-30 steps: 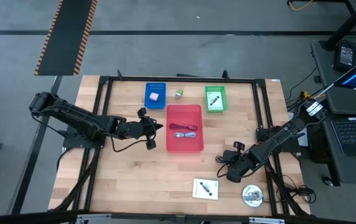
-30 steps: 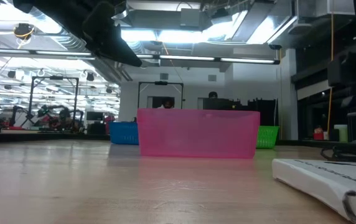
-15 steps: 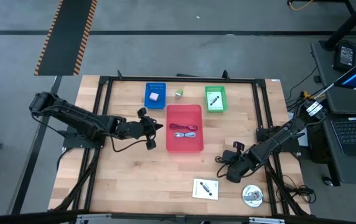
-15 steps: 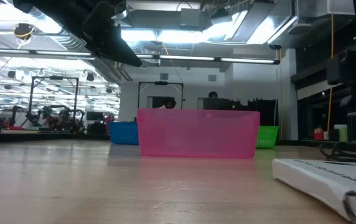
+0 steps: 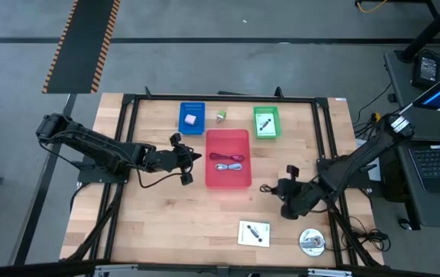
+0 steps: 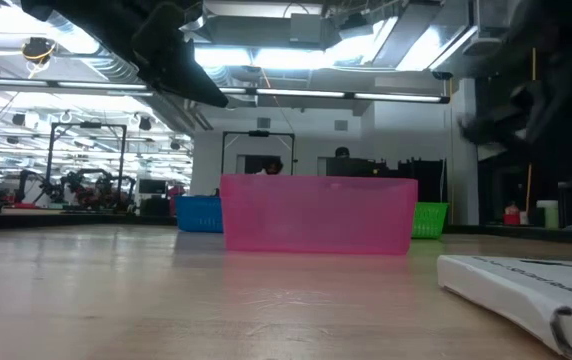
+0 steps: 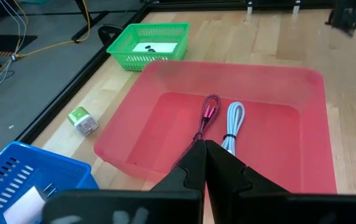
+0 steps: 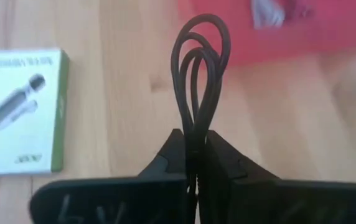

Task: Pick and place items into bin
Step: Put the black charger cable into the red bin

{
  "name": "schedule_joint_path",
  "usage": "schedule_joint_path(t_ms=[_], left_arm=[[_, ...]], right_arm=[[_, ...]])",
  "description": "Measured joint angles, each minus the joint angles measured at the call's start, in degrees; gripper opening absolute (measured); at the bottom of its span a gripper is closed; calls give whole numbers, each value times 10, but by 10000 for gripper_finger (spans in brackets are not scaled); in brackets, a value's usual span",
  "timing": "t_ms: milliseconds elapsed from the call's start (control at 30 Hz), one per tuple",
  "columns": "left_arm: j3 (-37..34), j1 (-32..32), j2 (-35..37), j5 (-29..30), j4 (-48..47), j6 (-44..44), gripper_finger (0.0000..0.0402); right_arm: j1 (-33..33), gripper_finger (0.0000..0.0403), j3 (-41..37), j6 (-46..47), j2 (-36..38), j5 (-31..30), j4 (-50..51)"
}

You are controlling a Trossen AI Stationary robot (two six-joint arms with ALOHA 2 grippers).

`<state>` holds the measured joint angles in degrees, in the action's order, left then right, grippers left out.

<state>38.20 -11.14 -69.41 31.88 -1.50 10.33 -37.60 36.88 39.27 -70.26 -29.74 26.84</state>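
High view: right gripper (image 5: 275, 187) pinches a black coiled cable (image 5: 265, 187) between the red tray (image 5: 228, 137) and the table's right edge; left gripper (image 5: 195, 157), fingers together, sits beside the tray's left wall; white card (image 5: 254, 232) and silver disc (image 5: 311, 242) lie near the front edge. Left wrist view: reddish cable (image 7: 206, 115) and white cable (image 7: 232, 123) inside the tray. Right wrist view: cable loops (image 8: 200, 68) stand up from the clamped fingers (image 8: 222, 160).

middle tray (image 5: 228, 137): two cables (image 5: 228, 161) inside | card (image 5: 254, 232) left of disc (image 5: 311, 242), near table's front edge
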Motion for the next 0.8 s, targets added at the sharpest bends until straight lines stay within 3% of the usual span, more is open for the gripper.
schedule_joint_path(t_ms=[233, 400, 600, 800], left_arm=[[0, 0, 0, 0, 0, 0, 2], [0, 0, 0, 0, 0, 0, 2], [0, 0, 0, 0, 0, -1, 2], [0, 0, 0, 0, 0, -1, 2]], right_arm=[[0, 11, 1, -72, 57, -104, -35], [0, 12, 1, -172, 74, -186, -102], [1, 12, 2, -259, 75, -221, -183], [17, 12, 2, -244, 75, -227, -211]])
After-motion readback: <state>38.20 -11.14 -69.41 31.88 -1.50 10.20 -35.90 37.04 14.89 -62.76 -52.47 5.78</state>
